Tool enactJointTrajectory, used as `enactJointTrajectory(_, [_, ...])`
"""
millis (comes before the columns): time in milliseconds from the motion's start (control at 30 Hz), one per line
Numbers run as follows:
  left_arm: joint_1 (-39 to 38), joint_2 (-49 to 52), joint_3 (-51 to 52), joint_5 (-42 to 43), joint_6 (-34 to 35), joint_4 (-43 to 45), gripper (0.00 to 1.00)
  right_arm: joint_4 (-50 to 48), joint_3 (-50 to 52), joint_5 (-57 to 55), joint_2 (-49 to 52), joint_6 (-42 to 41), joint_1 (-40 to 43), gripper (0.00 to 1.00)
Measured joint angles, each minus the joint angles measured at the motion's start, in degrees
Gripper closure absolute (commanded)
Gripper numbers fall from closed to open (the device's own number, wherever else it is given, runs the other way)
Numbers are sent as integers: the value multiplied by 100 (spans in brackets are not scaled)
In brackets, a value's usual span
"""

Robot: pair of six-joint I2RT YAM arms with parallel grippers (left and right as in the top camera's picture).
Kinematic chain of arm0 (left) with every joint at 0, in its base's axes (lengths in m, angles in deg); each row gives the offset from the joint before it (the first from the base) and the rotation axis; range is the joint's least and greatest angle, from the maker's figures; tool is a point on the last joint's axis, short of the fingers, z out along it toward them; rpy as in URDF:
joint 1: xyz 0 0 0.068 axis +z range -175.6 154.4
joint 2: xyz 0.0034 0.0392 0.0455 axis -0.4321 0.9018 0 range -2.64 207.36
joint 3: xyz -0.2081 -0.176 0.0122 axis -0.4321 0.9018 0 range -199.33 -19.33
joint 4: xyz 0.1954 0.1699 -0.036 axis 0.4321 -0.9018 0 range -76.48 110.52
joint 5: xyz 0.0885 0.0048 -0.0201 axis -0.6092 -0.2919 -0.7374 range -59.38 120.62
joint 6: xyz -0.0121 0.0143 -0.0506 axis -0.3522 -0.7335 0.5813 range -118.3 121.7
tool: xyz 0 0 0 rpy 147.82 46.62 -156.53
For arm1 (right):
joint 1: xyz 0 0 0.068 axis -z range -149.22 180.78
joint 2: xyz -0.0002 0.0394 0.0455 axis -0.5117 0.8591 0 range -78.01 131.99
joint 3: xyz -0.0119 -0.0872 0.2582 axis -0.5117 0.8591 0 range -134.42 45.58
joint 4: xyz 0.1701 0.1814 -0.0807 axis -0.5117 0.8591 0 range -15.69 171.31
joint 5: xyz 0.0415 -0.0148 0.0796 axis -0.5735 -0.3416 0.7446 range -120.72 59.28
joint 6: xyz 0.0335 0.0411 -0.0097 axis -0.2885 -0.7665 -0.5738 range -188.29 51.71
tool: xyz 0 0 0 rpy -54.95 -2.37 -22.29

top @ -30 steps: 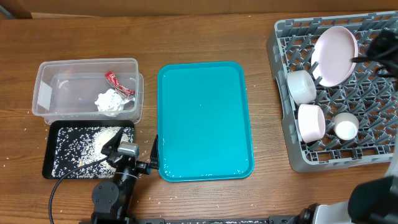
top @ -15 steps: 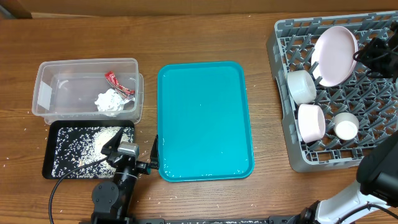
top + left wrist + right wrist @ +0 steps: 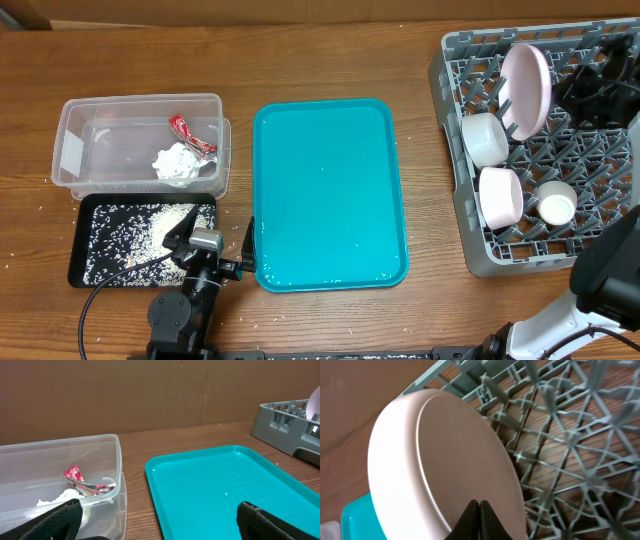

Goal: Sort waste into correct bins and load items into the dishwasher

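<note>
The grey dishwasher rack (image 3: 447, 90) at the right holds a large pale pink plate (image 3: 527, 88) standing nearly on edge, two bowls (image 3: 486, 138) (image 3: 501, 196) and a small cup (image 3: 556, 205). My right gripper (image 3: 562, 96) is shut, with nothing between its fingers. In the right wrist view its tips (image 3: 479, 508) rest against the back of the plate (image 3: 430, 460), above the rack's lattice (image 3: 560, 435). The clear tub (image 3: 140, 100) holds the red wrapper (image 3: 190, 135) and the tissue wad (image 3: 176, 163). Rice (image 3: 130, 235) lies in the black tray (image 3: 80, 272). My left gripper (image 3: 216, 234) is open beside that tray.
A teal serving tray (image 3: 330, 195) lies between the bins and the rack. In the left wrist view my gripper (image 3: 160, 525) straddles the gap between the tub (image 3: 107, 440) and the teal tray (image 3: 225, 485), and the wrapper (image 3: 75, 474) shows through the tub. A few grains lie on the wood.
The large plate has swung from leaning back to nearly upright in the rack, with my right gripper following it leftward. The left arm has not moved.
</note>
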Motion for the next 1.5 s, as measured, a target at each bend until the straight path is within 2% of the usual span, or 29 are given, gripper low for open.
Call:
enactJointTrajectory(200, [0, 0, 0, 0, 0, 0, 0, 155, 0, 133, 0, 505, -295, 96])
enactJointTrajectory(500, [0, 0, 0, 0, 0, 0, 0, 149, 0, 37, -138, 699, -645, 96])
enactJointTrajectory(733, [0, 0, 0, 0, 0, 0, 0, 313, 0, -181, -1211, 713, -999, 96])
enactJointTrajectory(900, [0, 0, 0, 0, 0, 2, 0, 660, 0, -247, -2199, 708, -1757, 96])
enactJointTrajectory(1100, [0, 0, 0, 0, 0, -2, 0, 940, -2, -365, -3289, 490, -3289, 96])
enactJointTrajectory(1133, [0, 0, 0, 0, 0, 0, 0, 949, -2, -402, -3403, 428, -3526, 81])
enactJointTrajectory(1167, [0, 0, 0, 0, 0, 0, 0, 949, -2, -422, -3541, 337, -3803, 45])
enactJointTrajectory(1200, [0, 0, 0, 0, 0, 0, 0, 944, -2, -444, -3654, 264, -4030, 0])
enactJointTrajectory(1400, [0, 0, 0, 0, 0, 0, 0, 970, -2, -507, -3895, -46, -4929, 0])
enactJointTrajectory(1500, [0, 0, 0, 0, 0, 0, 0, 1329, -9, -507, -3866, -116, -5064, 0])
